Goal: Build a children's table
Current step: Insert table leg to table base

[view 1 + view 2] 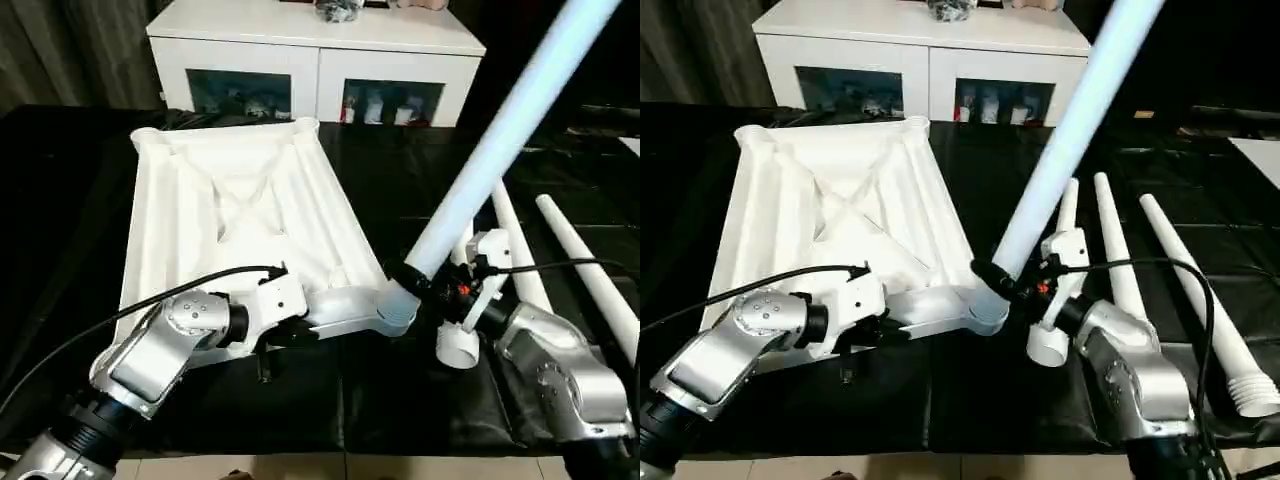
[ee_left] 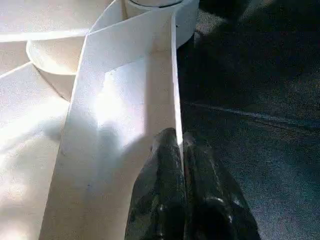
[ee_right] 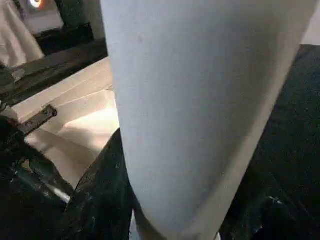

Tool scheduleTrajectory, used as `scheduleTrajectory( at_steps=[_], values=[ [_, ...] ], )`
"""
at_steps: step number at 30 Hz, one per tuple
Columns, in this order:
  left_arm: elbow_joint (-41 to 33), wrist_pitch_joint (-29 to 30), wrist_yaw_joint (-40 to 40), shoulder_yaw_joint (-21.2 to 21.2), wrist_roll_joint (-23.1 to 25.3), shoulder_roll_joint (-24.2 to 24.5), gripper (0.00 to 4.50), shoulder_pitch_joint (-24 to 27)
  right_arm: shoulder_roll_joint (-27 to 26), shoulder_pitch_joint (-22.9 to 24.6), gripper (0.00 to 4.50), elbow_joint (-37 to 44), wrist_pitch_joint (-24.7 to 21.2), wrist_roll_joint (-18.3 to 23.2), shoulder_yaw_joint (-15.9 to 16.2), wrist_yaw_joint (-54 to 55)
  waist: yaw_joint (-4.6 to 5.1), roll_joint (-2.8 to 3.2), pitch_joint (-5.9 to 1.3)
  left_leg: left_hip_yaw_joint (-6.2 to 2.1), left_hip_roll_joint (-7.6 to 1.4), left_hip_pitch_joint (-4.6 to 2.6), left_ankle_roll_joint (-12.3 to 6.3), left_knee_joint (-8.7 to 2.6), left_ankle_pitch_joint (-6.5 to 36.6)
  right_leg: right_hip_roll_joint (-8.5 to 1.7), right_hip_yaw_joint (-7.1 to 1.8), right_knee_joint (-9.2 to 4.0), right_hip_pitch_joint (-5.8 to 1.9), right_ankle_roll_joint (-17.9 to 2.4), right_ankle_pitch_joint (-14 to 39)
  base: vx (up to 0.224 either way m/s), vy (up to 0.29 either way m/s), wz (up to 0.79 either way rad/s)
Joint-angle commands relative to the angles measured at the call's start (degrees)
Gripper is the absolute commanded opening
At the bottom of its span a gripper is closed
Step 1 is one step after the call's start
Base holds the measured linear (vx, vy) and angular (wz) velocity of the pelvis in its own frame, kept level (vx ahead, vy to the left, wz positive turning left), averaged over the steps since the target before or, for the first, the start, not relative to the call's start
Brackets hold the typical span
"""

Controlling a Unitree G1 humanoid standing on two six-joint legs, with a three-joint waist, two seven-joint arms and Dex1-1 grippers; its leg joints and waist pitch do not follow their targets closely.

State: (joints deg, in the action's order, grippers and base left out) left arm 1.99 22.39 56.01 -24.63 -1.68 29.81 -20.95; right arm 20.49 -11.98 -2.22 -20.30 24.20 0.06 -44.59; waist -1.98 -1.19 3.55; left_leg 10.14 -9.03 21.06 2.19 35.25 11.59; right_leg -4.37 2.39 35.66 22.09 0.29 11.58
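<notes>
Table top (image 1: 240, 215) lies underside up on your black tabletop (image 1: 400, 170), one leg (image 1: 500, 140) slanting up from its near right corner socket (image 1: 398, 306). Your right gripper (image 1: 415, 280) clamps that leg low down; left gripper (image 2: 181, 150) pinches the top's near rim. Three spare legs (image 1: 1120, 260) lie to the right.

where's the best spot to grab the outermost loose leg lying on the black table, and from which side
Judging by its pose, take the outermost leg around its middle, coming straight down from above. It lies flat on the black table, tapering from a ribbed thick end near the front edge to a thin far tip. There is open cloth on its outer side and a gap from the neighbouring leg, so fingers can straddle it.
</notes>
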Motion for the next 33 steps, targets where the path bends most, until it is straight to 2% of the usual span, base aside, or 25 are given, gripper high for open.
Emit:
scheduleTrajectory(
  at_steps=[1, 2, 4, 5, 6, 7, 8, 10, 13, 16, 17, 19, 21, 22, 23, 24, 25, 26, 27, 29, 30, 31, 32, 33],
  values=[
    [-1.62, 0.03, 0.73, 0.34, -0.85, -0.57, 0.00, -1.21, 1.65, 0.96, 1.85, -1.09, -3.28, -1.62, 2.57, -1.75, 0.09, 2.00, -3.08, -1.91, -4.12, -1.03, 2.17, -5.74, 18.97, -4.05, -2.90, -4.92, -1.17, -12.46, 15.72, 0.000, 0.000, 0.00],
    [-1.62, 0.03, 0.73, 0.34, -0.85, -0.57, 0.00, -1.21, 1.65, 0.96, 1.85, -1.09, -3.28, -1.62, 2.57, -1.75, 0.34, 1.39, -3.05, -1.74, -4.13, -1.00, 2.13, -5.77, 19.13, -3.83, -2.82, -5.15, -1.18, -12.42, 15.19, 0.000, 0.000, 0.00],
    [-1.28, -0.16, 1.81, -0.54, -0.53, -0.86, 0.00, -2.71, 3.71, 1.05, 1.85, -0.91, -4.49, -2.83, 3.28, -2.06, 0.30, 1.75, -3.29, -1.83, -4.08, -0.95, 2.00, -5.76, 18.13, -3.79, -2.74, -4.80, -1.55, -13.00, 12.26, 0.000, 0.000, 0.00],
    [-0.56, -0.43, 2.34, -0.77, -0.62, -1.37, 0.00, -3.72, 4.61, 0.88, 1.85, -0.95, -4.70, -2.83, 3.39, -2.94, -0.02, 3.43, -3.42, -1.93, -3.95, -1.06, 1.79, -5.64, 16.90, -3.79, -2.73, -4.45, -1.61, -13.72, 9.58, 0.000, 0.000, 0.00],
    [-0.10, -0.61, 2.62, -0.86, -0.70, -1.73, 0.00, -4.34, 5.10, 0.73, 1.85, -1.02, -4.72, -2.69, 3.41, -3.60, 0.24, 2.65, -3.33, -1.54, -3.90, -1.14, 1.42, -5.65, 17.20, -3.51, -2.67, -4.99, -1.48, -13.81, 9.31, 0.000, 0.000, 0.00],
    [-0.10, -0.61, 2.62, -0.86, -0.70, -1.73, 0.00, -4.34, 5.10, 0.73, 1.85, -1.02, -4.72, -2.69, 3.41, -3.60, 0.08, 2.33, -3.65, -1.55, -3.86, -1.07, 0.78, -5.40, 15.86, -3.71, -2.69, -4.62, -1.91, -14.65, 7.58, 0.000, 0.000, 0.00],
    [0.05, -0.82, 2.72, -1.04, -0.61, -1.86, 0.00, -4.51, 5.36, 0.73, 1.85, -1.20, -4.68, -2.77, 3.42, -3.82, -0.07, 2.44, -3.64, -1.44, -3.91, -0.86, -0.05, -5.31, 14.25, -3.91, -2.79, -4.55, -2.00, -15.22, 6.41, 0.000, 0.000, 0.00],
    [0.37, -1.35, 3.91, -1.60, -0.77, -2.10, 0.00, -5.42, 6.98, 0.28, 1.85, -2.05, -5.33, -3.17, 3.73, -5.11, -0.16, 3.27, -3.67, -1.46, -3.94, -0.93, -0.27, -5.26, 13.90, -3.86, -2.66, -4.57, -2.02, -15.56, 6.66, 0.000, 0.000, 0.00],
    [0.63, -1.63, 4.96, -1.73, -0.94, -1.94, 0.00, -5.96, 8.07, -1.29, 1.85, -3.89, -5.75, -3.53, 4.18, -6.41, -0.15, 2.71, -3.65, -1.51, -3.99, -0.95, -0.01, -5.35, 15.51, -3.82, -2.55, -4.73, -2.12, -15.67, 9.13, 0.000, 0.000, 0.00],
    [0.62, -1.58, 5.32, -1.63, -0.84, -1.71, 0.00, -6.24, 8.37, -3.76, 1.85, -6.52, -5.56, -3.92, 4.57, -7.06, -0.14, 2.70, -3.63, -1.55, -3.97, -0.81, -0.13, -5.33, 15.10, -3.94, -2.51, -4.64, -2.15, -15.79, 9.61, 0.000, 0.000, 0.00],
    [0.34, -1.45, 5.38, -1.58, -0.79, -1.51, 0.00, -6.29, 8.79, -5.07, 1.85, -7.51, -5.22, -4.30, 5.07, -7.96, -0.13, 2.33, -3.64, -1.44, -3.96, -0.86, -0.29, -5.28, 14.98, -3.94, -2.53, -4.79, -2.11, -15.73, 9.85, 0.000, 0.000, 0.00],
    [0.02, -1.32, 5.46, -1.28, -0.75, -1.30, 0.00, -6.31, 9.64, -7.51, 1.85, -8.63, -5.45, -4.45, 5.96, -9.72, 0.02, 2.14, -3.57, -1.42, -3.99, -0.82, -0.63, -5.23, 14.55, -3.97, -2.54, -4.82, -2.10, -15.61, 10.97, 0.000, 0.000, 0.00],
    [-0.17, -1.26, 5.18, -1.02, -0.68, -1.36, 0.00, -6.18, 10.04, -9.06, 1.85, -9.04, -5.78, -4.34, 6.40, -10.70, -0.05, 2.36, -3.60, -1.42, -4.04, -0.91, -0.66, -5.15, 13.98, -4.04, -2.57, -4.78, -2.03, -15.52, 11.17, 0.000, 0.000, 0.00],
    [-0.27, -1.12, 4.79, -0.97, -0.59, -1.53, 0.00, -6.02, 10.25, -9.87, 1.84, -9.15, -5.88, -4.19, 6.65, -11.42, 0.08, 0.70, -3.68, -1.32, -4.07, -0.63, -1.43, -5.08, 12.68, -4.05, -2.57, -4.63, -2.25, -15.45, 10.81, 0.000, 0.000, 0.00],
    [-0.36, -1.00, 4.48, -0.90, -0.49, -1.55, 0.00, -5.86, 10.39, -10.60, 1.84, -9.10, -5.86, -4.11, 7.05, -12.27, -0.21, 1.55, -3.71, -1.36, -4.11, -0.69, -1.78, -5.00, 11.31, -4.22, -2.58, -4.51, -2.12, -15.55, 10.27, 0.000, 0.000, 0.00],
    [-0.61, -0.74, 4.06, -0.86, -0.38, -1.65, 0.00, -5.67, 10.43, -11.16, 1.84, -9.10, -5.75, -4.12, 7.26, -12.69, -0.09, 0.76, -3.69, -1.24, -4.18, -0.63, -2.01, -5.02, 10.91, -4.13, -2.51, -4.60, -2.08, -15.44, 10.15, 0.000, 0.000, 0.00],
    [-0.84, -0.55, 3.90, -0.80, -0.39, -1.64, 0.00, -5.53, 10.37, -11.43, 1.84, -9.07, -5.86, -4.04, 7.35, -12.88, -0.28, 1.13, -3.77, -1.36, -4.24, -0.72, -1.96, -4.99, 10.50, -4.18, -2.47, -4.33, -2.09, -15.60, 9.74, 0.000, 0.000, 0.00],
    [-1.70, 0.02, 3.52, -0.54, -0.54, -1.56, 0.00, -5.06, 10.30, -12.01, 1.84, -8.97, -6.11, -3.82, 7.65, -13.49, -0.25, 1.13, -3.75, -1.26, -4.24, -0.78, -1.98, -4.98, 10.13, -4.12, -2.47, -4.33, -1.94, -15.71, 8.86, 0.000, 0.000, 0.00],
    [-2.02, 0.26, 3.28, -0.27, -0.69, -1.54, 0.00, -4.81, 10.22, -12.22, 1.84, -9.10, -6.17, -3.81, 7.84, -13.65, -0.27, 0.55, -3.83, -1.22, -4.28, -0.71, -2.43, -4.96, 8.92, -4.16, -2.42, -4.08, -2.07, -15.84, 7.35, 0.000, 0.000, 0.00],
    [-2.09, 0.29, 3.13, -0.14, -0.74, -1.47, 0.00, -4.68, 10.21, -12.30, 1.84, -9.30, -6.16, -3.78, 8.03, -13.95, -0.30, 0.71, -3.80, -1.17, -4.28, -0.76, -2.45, -4.94, 8.82, -4.16, -2.43, -4.10, -1.98, -15.97, 6.98, 0.000, 0.000, 0.00],
    [-1.98, 0.23, 2.99, -0.07, -0.71, -1.47, 0.00, -4.61, 10.09, -12.25, 1.84, -9.58, -5.75, -3.92, 7.92, -13.71, -0.27, 0.47, -3.81, -1.14, -4.26, -0.74, -2.49, -4.93, 8.79, -4.15, -2.42, -4.05, -2.04, -16.07, 6.26, 0.000, 0.000, 0.00],
    [-1.89, 0.19, 2.94, -0.03, -0.66, -1.47, 0.00, -4.59, 10.04, -12.30, 1.84, -9.87, -5.45, -4.01, 7.87, -13.61, -0.29, 0.48, -3.83, -1.11, -4.23, -0.76, -2.50, -4.90, 8.71, -4.13, -2.42, -4.04, -2.04, -16.04, 6.12, 0.000, 0.000, 0.00],
    [-1.76, 0.14, 3.00, -0.10, -0.60, -1.48, 0.00, -4.62, 10.02, -12.35, 1.84, -10.17, -5.79, -3.45, 7.51, -13.92, -0.30, 0.72, -3.80, -1.12, -4.22, -0.78, -2.43, -4.91, 8.92, -4.15, -2.45, -4.06, -2.00, -16.05, 6.24, 0.000, 0.000, 0.00],
    [-1.68, 0.11, 3.05, -0.14, -0.56, -1.49, 0.00, -4.64, 10.00, -12.48, 1.84, -10.49, -6.11, -3.08, 7.24, -14.28, -0.25, 0.45, -3.78, -1.08, -4.17, -0.78, -2.36, -4.89, 9.65, -4.20, -2.47, -4.21, -2.08, -16.02, 7.14, 0.000, 0.000, 0.00]
  ],
)
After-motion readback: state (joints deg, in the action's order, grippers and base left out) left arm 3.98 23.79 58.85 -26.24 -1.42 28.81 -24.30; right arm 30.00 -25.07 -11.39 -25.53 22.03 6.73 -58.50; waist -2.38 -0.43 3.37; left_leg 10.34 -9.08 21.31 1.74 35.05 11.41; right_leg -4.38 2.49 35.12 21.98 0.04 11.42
